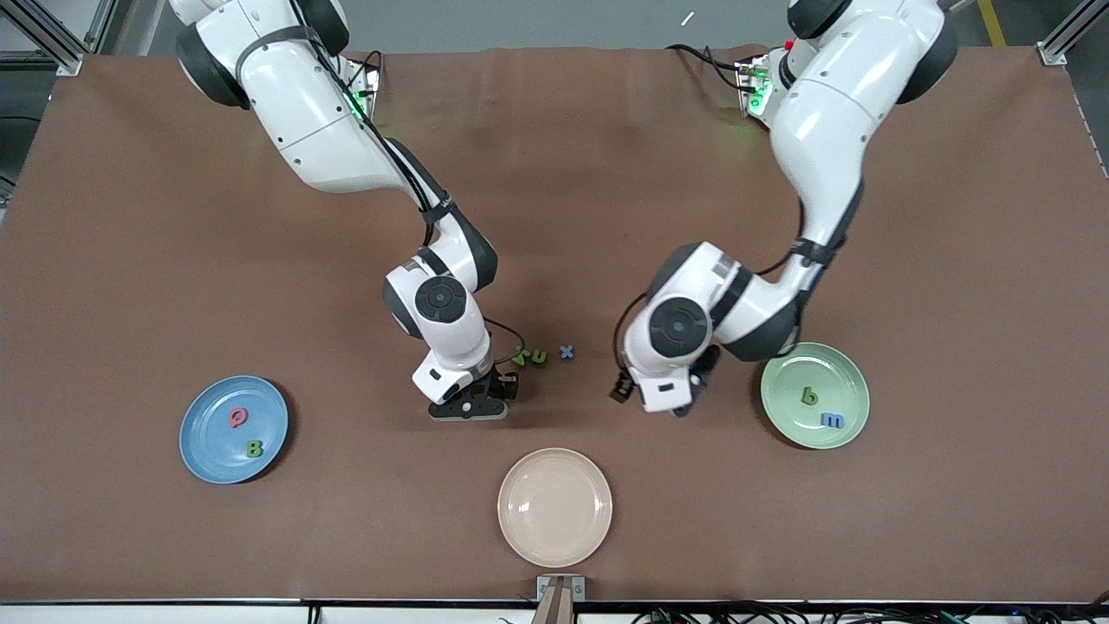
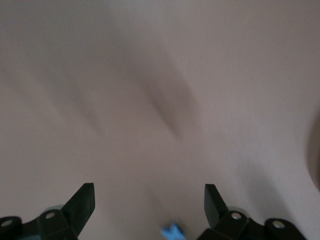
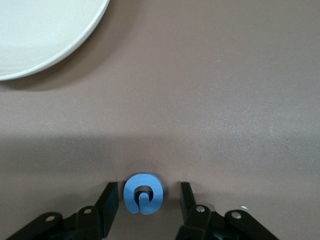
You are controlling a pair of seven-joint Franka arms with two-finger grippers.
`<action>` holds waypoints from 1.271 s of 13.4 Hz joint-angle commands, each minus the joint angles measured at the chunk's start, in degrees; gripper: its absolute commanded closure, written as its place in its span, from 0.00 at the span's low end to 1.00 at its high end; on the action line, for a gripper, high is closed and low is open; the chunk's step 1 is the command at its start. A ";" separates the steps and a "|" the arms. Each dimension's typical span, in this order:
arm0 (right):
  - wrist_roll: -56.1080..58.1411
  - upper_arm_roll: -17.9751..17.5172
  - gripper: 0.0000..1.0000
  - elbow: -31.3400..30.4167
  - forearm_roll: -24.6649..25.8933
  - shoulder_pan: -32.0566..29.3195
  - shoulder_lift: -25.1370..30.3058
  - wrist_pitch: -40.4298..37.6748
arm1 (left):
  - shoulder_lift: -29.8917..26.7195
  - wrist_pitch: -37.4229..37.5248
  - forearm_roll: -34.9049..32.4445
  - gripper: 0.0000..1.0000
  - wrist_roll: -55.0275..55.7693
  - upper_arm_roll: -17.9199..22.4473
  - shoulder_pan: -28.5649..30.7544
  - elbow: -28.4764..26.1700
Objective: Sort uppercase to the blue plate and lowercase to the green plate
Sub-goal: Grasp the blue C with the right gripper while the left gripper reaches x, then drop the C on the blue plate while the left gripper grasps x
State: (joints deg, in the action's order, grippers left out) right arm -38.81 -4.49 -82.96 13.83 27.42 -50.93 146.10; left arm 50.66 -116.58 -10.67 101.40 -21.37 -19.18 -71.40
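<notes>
Currently mid-sort, four letters placed and four on the table.

Blue plate (image 1: 232, 429), toward the right arm's end: pink-red Q (image 1: 237, 418) and green B (image 1: 253, 448) lie in it. Green plate (image 1: 815, 395), toward the left arm's end: green b (image 1: 808, 396) and blue m (image 1: 832, 420) lie in it. Beige plate (image 1: 554, 506), nearest the front camera, bare.

Right gripper (image 3: 145, 196) is down at the table between the blue plate and the mid-table cluster. Its fingers (image 3: 109, 197) straddle the blue C-like ring (image 3: 143, 193), which lies flat on the cloth; a narrow gap shows on each side, so the jaws are partly in but not clamped. Step in hand, as I judge it: pickup of the ring for the blue plate.

Left gripper (image 2: 150, 199) hangs over bare table just beside the green plate, jaws wide, nothing between them. A blue scrap shows at its wrist view's edge; cannot tell what it is.

Unsorted, mid-table: green N/Z shape (image 1: 521, 355), green n/u (image 1: 539, 356) touching or nearly so, blue x (image 1: 567, 351) just beside.

Next move calls for: closing squarely on the ring's rim, a straight lift, carry over the blue plate, release clear of Q and B. The ring is thin and flat; fingertips must be at cloth level or it may slip out.
</notes>
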 commanded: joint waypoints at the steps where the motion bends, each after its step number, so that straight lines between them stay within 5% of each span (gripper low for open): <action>1: -0.65 0.45 0.62 0.60 1.38 0.53 -0.49 0.24 | 1.19 -4.60 1.27 0.05 11.05 0.45 -2.77 -0.14; 6: -0.39 0.36 0.90 0.78 1.11 -0.60 0.73 -0.81 | 4.18 -11.72 1.09 0.10 26.64 0.98 -5.95 -0.14; 9: 1.18 -0.07 0.92 1.22 0.76 -4.47 2.84 -3.44 | 5.41 -13.93 1.44 0.10 29.99 0.98 -5.87 -0.05; 17: 27.01 -1.39 0.92 0.78 -0.82 -17.82 8.47 -15.40 | 6.99 -15.16 1.71 0.15 30.96 1.07 -5.95 -0.05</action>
State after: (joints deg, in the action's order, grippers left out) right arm -17.56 -4.35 -80.08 13.73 13.20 -44.72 132.60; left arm 56.88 -130.82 -9.73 131.66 -20.60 -24.75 -71.61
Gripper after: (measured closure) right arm 0.661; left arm 0.132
